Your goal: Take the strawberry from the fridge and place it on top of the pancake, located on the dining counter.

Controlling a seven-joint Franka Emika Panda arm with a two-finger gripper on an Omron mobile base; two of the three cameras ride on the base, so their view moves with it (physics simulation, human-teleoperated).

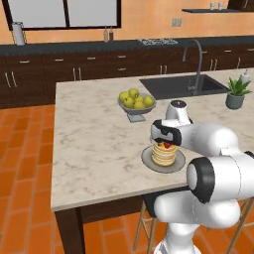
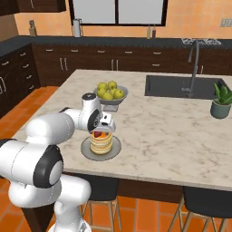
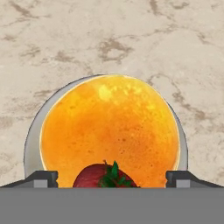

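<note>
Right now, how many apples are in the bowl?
About 6 visible apples, piled in the bowl behind the pancake. More may be hidden underneath.

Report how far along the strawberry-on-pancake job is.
Done: the strawberry sits on top of the pancake stack, on its grey plate on the dining counter. In hand: nothing is gripped; the pincer hangs right above the stack with its fingertips spread well clear of the fruit on either side. Left: probably only lifting the arm away without nudging the strawberry off.
</note>
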